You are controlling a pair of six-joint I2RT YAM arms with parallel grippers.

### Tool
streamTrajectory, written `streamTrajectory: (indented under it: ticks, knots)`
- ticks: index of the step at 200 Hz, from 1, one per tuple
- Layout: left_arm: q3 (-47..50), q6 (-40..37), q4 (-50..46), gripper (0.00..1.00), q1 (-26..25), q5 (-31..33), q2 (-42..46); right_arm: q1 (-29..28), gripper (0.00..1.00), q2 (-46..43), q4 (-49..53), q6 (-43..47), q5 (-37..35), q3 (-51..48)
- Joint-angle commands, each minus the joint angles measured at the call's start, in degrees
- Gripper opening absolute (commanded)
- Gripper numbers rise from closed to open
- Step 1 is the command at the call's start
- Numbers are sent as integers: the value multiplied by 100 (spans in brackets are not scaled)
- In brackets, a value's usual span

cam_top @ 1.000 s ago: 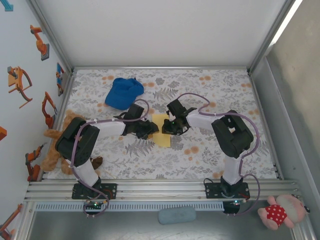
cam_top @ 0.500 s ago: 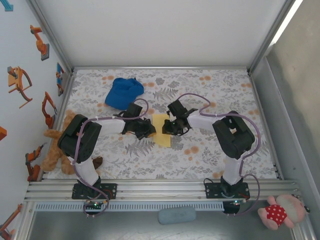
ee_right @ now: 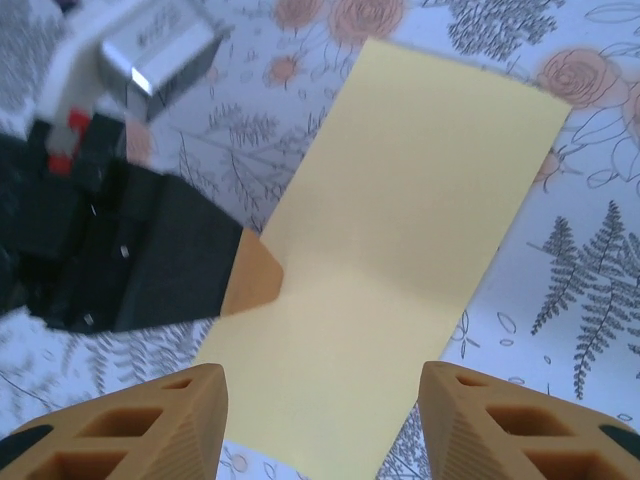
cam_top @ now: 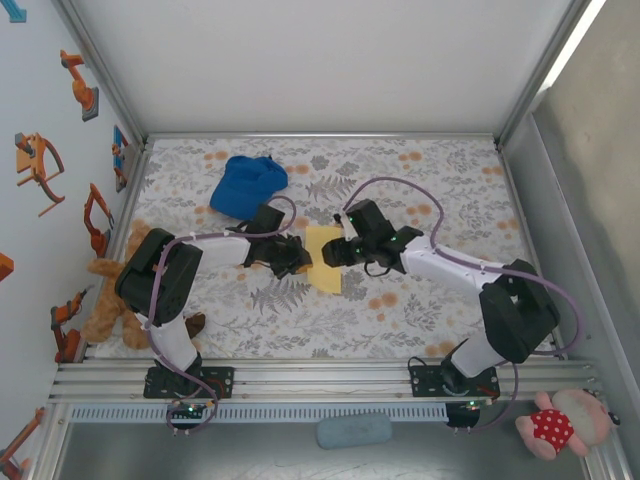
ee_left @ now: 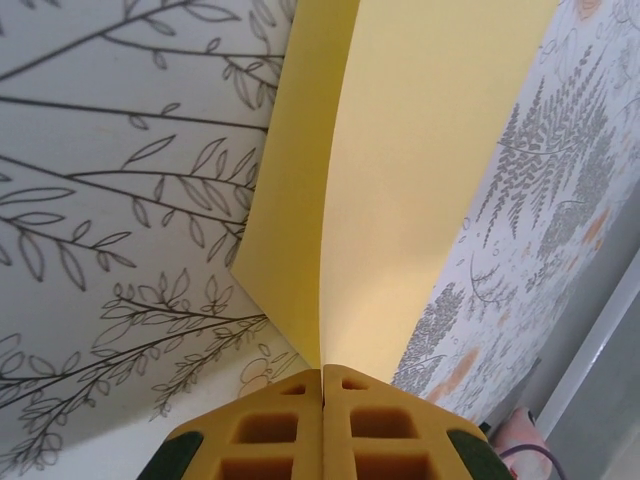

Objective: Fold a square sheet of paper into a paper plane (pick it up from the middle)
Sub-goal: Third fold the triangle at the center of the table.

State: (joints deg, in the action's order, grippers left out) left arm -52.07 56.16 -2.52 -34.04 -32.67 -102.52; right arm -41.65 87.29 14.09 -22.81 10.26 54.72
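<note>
The square sheet of paper hides one edge between clamped left fingers.

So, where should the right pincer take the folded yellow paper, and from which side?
Probably mid-way along its free right edge, coming from the right: the yellow paper lies flat there, and the left pincer pinches the opposite edge.
</note>
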Motion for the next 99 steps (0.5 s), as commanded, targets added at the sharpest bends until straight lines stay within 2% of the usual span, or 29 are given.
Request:
streamTrajectory:
  ticks: [1,32,99]
  knots:
    - [-156,103,-199,0,13,-97,108,-409,54,14,26,565,-661,-189]
    - [-180,129,-177,0,7,-135,96,-881,53,199,-157,870,-491,-196]
    - [-193,147,-177,0,6,-179,79,-1347,53,880,-260,1014,-1148,131]
